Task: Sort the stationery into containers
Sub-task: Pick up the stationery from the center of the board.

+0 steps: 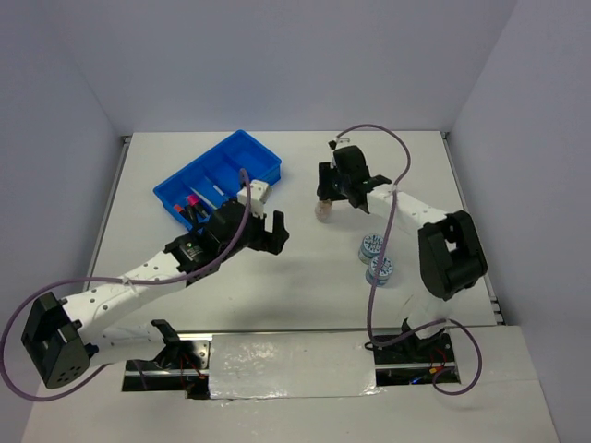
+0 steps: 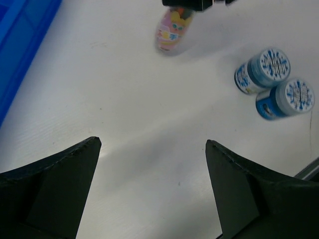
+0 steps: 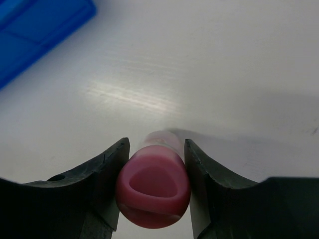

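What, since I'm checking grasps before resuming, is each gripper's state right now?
Left gripper: open, holding nothing.
Right gripper: closed on the pink-capped bottle.

Blurred bottle (image 2: 172, 31), cap hidden, tray (image 2: 20, 45) cropped, highlighters (image 1: 192, 203) partly under left arm (image 1: 138, 272)

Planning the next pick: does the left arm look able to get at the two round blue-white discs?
Probably yes: the left end effector is open, and only bare white table lies between it and the two round blue-white discs.
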Action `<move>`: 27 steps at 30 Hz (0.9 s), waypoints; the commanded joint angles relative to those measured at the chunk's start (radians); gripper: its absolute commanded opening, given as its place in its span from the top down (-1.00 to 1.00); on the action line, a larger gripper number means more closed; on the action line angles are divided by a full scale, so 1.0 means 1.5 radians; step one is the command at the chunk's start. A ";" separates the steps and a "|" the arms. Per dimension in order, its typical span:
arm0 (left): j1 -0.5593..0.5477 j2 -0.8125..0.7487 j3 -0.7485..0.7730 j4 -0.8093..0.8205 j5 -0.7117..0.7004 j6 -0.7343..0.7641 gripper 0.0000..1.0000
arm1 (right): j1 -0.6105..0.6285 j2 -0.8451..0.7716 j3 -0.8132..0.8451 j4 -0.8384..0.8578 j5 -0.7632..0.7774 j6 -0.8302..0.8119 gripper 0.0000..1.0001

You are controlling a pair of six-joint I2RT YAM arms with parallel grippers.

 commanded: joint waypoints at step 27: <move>-0.038 0.023 0.064 0.125 0.393 0.198 -0.85 | -0.015 -0.447 -0.138 -0.058 -0.601 0.123 1.00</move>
